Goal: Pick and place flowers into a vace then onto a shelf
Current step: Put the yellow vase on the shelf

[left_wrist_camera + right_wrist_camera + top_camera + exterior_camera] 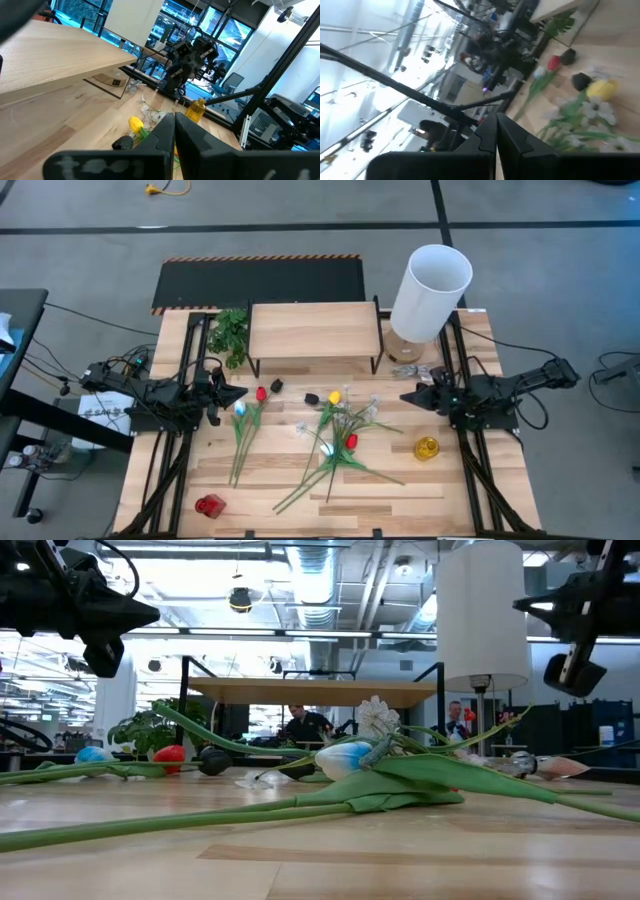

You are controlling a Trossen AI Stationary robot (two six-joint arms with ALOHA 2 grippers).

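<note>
Several long-stemmed flowers lie flat on the wooden table, one group [245, 428] toward the left and a larger heap [338, 442] in the middle, the heap also in the low view [350, 762]. The table lamp with a white cylindrical shade [430, 288] stands upright at the far right, beside the low light-wood shelf [314, 330] on its black legs. My left gripper [240, 393] hangs shut above the table's left side, pointing level toward the flowers. My right gripper [405, 396] hangs shut above the right side, pointing level toward them from the other side. Neither gripper holds anything.
A bushy green leaf sprig [232, 332] lies left of the shelf. A small red object [210, 505] sits near the front left and a small yellow jar [427, 448] at the right. A black mat [258, 282] lies beyond the table's far edge.
</note>
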